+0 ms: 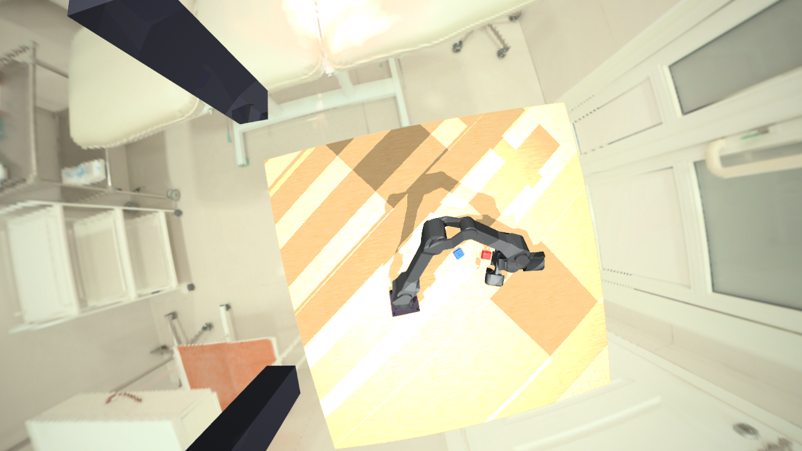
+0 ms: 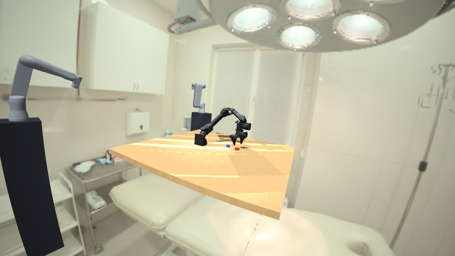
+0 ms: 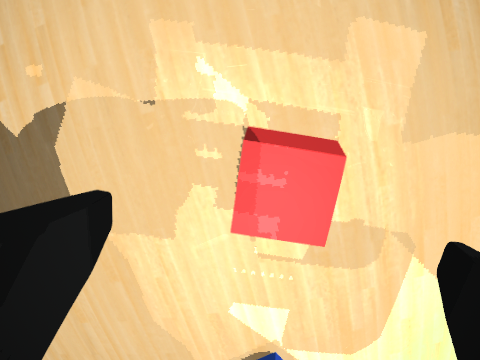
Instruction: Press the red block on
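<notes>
The red block (image 1: 486, 254) (image 2: 236, 148) (image 3: 288, 192) lies flat on the wooden table (image 1: 448, 359) (image 2: 191, 159) (image 3: 125, 40), right of centre in the top view and just right of centre in the wrist view. From the wrist, its upper face looks nearly square, so a long axis is hard to pick out. Its two side edges lean slightly, running from lower left to upper right, while its upper and lower edges slope gently down toward the right. A darker side face shows along its upper edge.

The gripper (image 1: 494, 266) (image 2: 237, 144) (image 3: 283, 236) points downward over the block, its fingers spread wide open with nothing gripped. In the wrist view one black finger enters at lower left and the other at lower right, with the red block between them in the frame and visible space on both sides. The line from fingertip to fingertip runs roughly parallel to the block's upper and lower edges. Neither finger touches it.

The blue block (image 1: 458, 253) (image 2: 228, 145) (image 3: 271, 357) sits apart, left of the red one in the top view; only a corner shows at the wrist view's bottom edge.
</notes>
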